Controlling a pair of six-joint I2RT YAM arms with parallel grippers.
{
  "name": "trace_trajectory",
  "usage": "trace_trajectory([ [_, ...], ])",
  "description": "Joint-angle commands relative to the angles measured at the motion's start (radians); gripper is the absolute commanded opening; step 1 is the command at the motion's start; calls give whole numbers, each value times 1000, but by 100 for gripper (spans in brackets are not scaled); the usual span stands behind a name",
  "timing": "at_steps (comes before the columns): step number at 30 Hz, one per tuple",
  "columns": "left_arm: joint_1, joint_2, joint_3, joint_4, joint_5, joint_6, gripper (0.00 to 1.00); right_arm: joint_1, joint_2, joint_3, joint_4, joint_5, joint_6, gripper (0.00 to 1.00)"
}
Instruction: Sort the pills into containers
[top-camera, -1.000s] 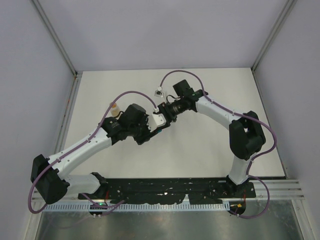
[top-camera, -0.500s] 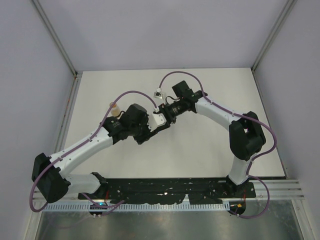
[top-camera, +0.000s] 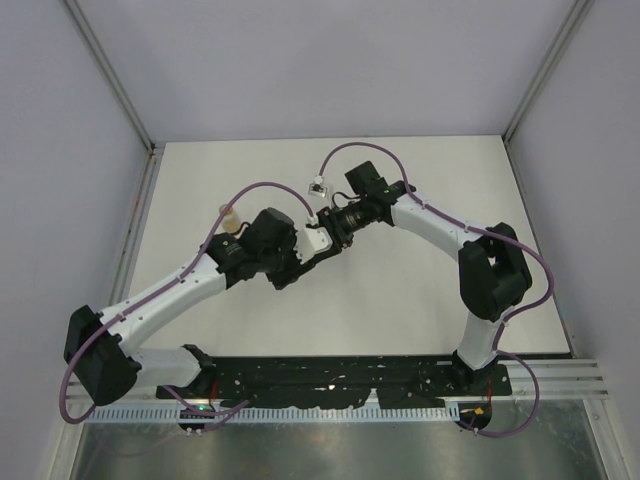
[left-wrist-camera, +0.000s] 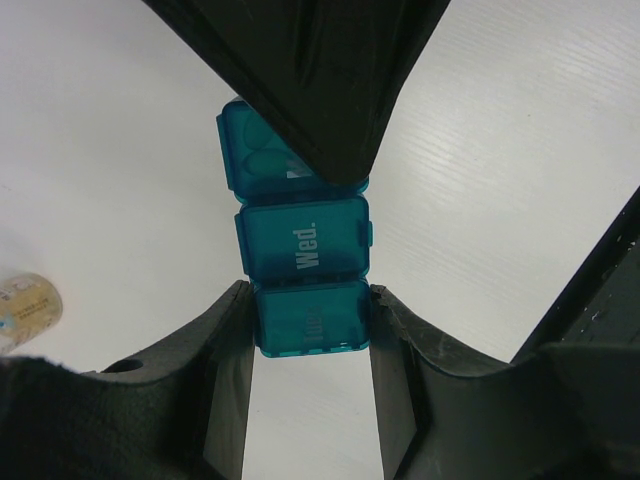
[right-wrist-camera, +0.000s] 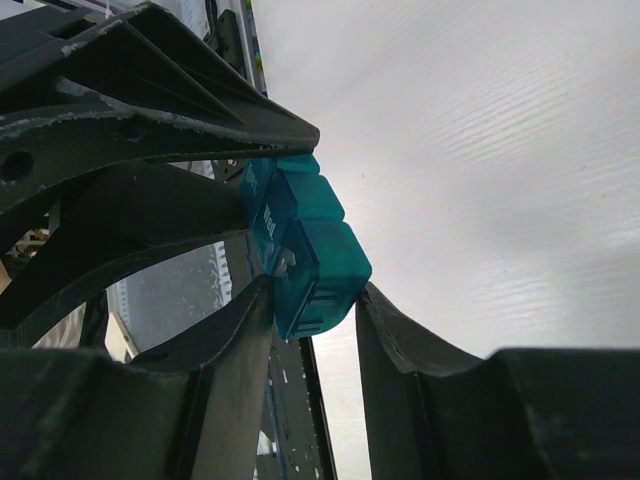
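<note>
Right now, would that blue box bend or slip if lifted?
Probably stiff: the box looks straight though the left tool and right tool pinch only its ends. Likely light: small, thin translucent plastic. Its glossy sides may slip if the pinch loosens.

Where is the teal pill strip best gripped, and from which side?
On an end compartment of the pill strip, across its two flat side walls, coming lengthwise from that end. The walls are parallel and narrow enough for the jaws; the left gripper holds it so.
</note>
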Motion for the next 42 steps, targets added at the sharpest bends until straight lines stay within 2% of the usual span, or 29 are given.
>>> trace_trajectory([
  [1,-4,8,34,50,-2,-17,0,13,-43,6,22,-32,-5,40],
  [4,-4,16,37,50,-7,-20,0,13,-40,7,22,-34,-2,36],
  [9,-5,25,43,50,-10,-26,0,13,-32,10,27,-42,9,19],
  [11,-5,28,45,51,-10,-26,0,11,-30,13,30,-43,12,17],
  [14,-4,24,42,53,-13,-26,0,13,-32,12,31,-42,18,23],
  [15,-5,21,42,54,-13,-26,0,14,-34,10,34,-42,23,30],
  [18,-5,18,46,53,-9,-29,0,13,-32,12,44,-35,37,42],
  [25,-5,25,59,47,-2,-32,0,14,-21,16,50,-32,43,55],
  [33,-5,28,66,45,-2,-32,0,25,-12,21,51,-31,44,56],
  [42,-5,28,71,44,-1,-35,0,34,6,24,48,-31,44,50],
])
